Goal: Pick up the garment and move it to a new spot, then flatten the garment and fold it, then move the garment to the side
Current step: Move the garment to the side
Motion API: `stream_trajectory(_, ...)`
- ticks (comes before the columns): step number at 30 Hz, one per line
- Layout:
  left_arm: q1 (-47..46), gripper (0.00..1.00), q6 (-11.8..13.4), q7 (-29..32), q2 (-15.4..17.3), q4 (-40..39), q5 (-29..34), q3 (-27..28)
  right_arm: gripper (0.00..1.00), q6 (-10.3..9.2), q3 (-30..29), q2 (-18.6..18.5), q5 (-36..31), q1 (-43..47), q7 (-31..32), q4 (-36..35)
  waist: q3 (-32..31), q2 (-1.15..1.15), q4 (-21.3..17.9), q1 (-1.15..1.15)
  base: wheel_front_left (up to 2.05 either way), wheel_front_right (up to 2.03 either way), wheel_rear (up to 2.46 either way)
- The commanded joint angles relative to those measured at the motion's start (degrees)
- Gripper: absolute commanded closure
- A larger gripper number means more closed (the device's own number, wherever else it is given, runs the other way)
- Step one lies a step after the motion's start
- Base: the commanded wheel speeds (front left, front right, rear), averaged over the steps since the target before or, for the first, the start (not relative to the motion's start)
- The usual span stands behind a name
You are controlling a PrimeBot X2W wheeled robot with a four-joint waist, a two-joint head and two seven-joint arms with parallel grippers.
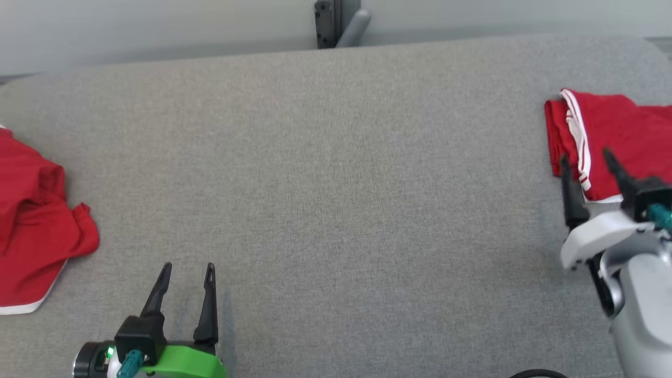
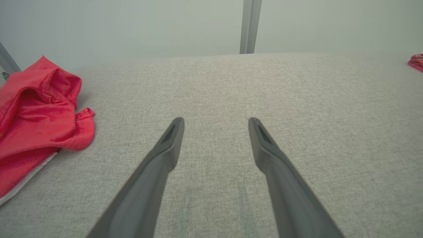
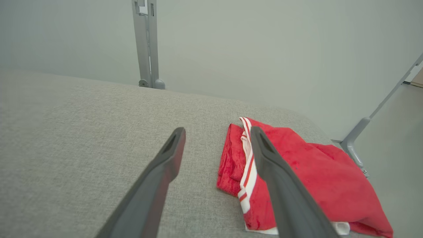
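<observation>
A folded red garment (image 1: 625,131) with white stripes lies at the right edge of the grey fabric-covered table (image 1: 336,157). My right gripper (image 1: 587,156) hovers open at its near left corner, nothing between the fingers. In the right wrist view the garment (image 3: 314,172) lies flat under and beyond the right finger of the open right gripper (image 3: 218,130). My left gripper (image 1: 188,266) stands open over bare table at the lower left, empty; the left wrist view shows the left gripper (image 2: 216,119) with fingers spread. The folded garment (image 2: 417,61) peeks in at that view's far right.
A second red garment (image 1: 31,210), crumpled with a white hem, lies at the table's left edge, left of my left gripper; the left wrist view shows this crumpled garment (image 2: 36,109) too. A grey metal post (image 1: 336,23) rises behind the far edge. A slanted frame leg (image 3: 353,142) stands off the right side.
</observation>
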Motion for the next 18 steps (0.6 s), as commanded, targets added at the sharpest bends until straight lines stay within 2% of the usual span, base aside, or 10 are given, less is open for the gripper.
stream_trajectory(1, 1.5, 0.00, 0.0, 0.0, 0.0, 0.5, -0.7, 0.1, 0.00, -0.10, 0.9, 0.9, 1.3, 3.0, 0.0, -0.8, -5.3, 0.00, 0.9, 0.00, 0.00, 0.00, 0.00)
stream_trajectory(5, 2.9, 0.00, 0.8, 0.0, 0.0, 0.9, -1.6, 1.0, 0.00, -0.10, 2.7, 3.3, 3.0, 7.7, 0.0, -2.5, -7.6, 0.00, 0.9, 0.00, 0.00, 0.00, 0.00)
stream_trajectory(7, 4.2, 0.00, 1.3, 0.0, 0.1, 1.1, -2.3, 1.7, 0.00, -0.10, 3.5, 6.0, 4.6, 11.3, 0.0, -4.0, -9.0, 0.00, 0.6, 0.00, 0.00, 0.00, 0.00)
stream_trajectory(10, 4.6, 0.00, 1.6, 0.0, 0.0, 1.1, -3.0, 1.9, 0.00, -0.10, 3.1, 8.0, 5.0, 14.1, 0.0, -5.6, -9.9, 0.00, 0.4, 0.00, 0.00, 0.00, 0.00)
stream_trajectory(18, 5.1, 0.00, 2.7, 0.0, 0.0, 1.3, -4.4, 3.0, 0.00, -0.10, 3.1, 10.3, 3.6, 18.7, 0.0, -9.6, -11.6, 0.00, 0.0, 0.00, 0.00, 0.00, 0.00)
